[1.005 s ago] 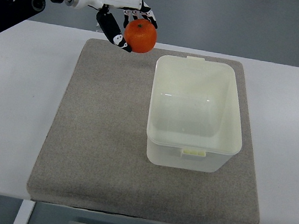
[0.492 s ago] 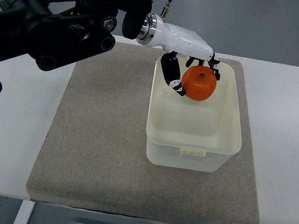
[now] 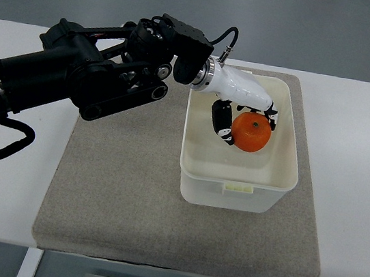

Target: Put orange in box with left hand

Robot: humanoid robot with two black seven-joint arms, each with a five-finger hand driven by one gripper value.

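The fingers [image 3: 225, 122] of the left hand [image 3: 241, 105] are curling around the orange [image 3: 251, 132], gripping it from its left and far sides; the thumb is pressing the fruit's left face while the other fingertips are showing at its upper right. The orange is sitting inside the opening of the box [image 3: 236, 182], in its far half, below the rim line; whether it is touching the floor of the box cannot be told. The white hand shell is crossing the box's far-left rim, and the black left arm [image 3: 90, 80] is extending from it toward the left edge of the counter [image 3: 10, 155]. The pale translucent box is standing on the right half of a grey mat [image 3: 115, 191], which is covering the middle of the white counter.
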